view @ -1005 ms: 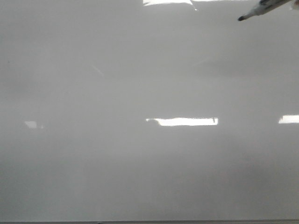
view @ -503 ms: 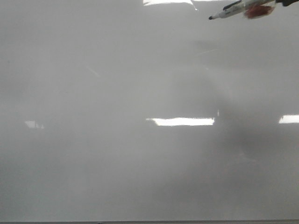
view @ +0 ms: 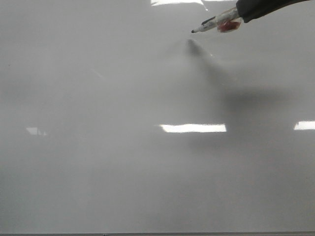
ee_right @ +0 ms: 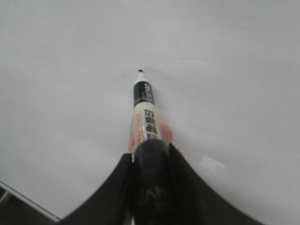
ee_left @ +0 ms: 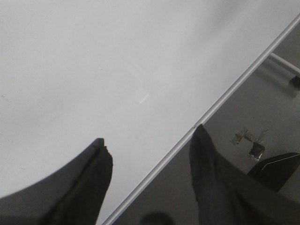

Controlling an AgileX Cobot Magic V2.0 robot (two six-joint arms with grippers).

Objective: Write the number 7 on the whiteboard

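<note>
We see no number 7 on the whiteboard (view: 123, 172); its glossy pale face is unmarked in all three views. The marker (view: 212, 24) lies with its long axis slanting from the upper right down toward the left in the front view, dark tip leading, near the board's far edge and right of centre. Its soft shadow sits just beneath the tip, so we judge the tip close to the surface, though we cannot tell whether it touches. The right gripper (ee_right: 150, 154) is clamped around the marker's barrel, the labelled body and black nib (ee_right: 140, 72) jutting forward over the board. Wide bare board stretches to the left and toward the near edge, where a thin dark rim (view: 157, 234) runs. The left wrist view shows the board's metal side edge (ee_left: 225, 96) and the grey floor beyond; the left gripper (ee_left: 150, 145) hangs there with its jaws spread, holding nothing, straddling that edge.
</note>
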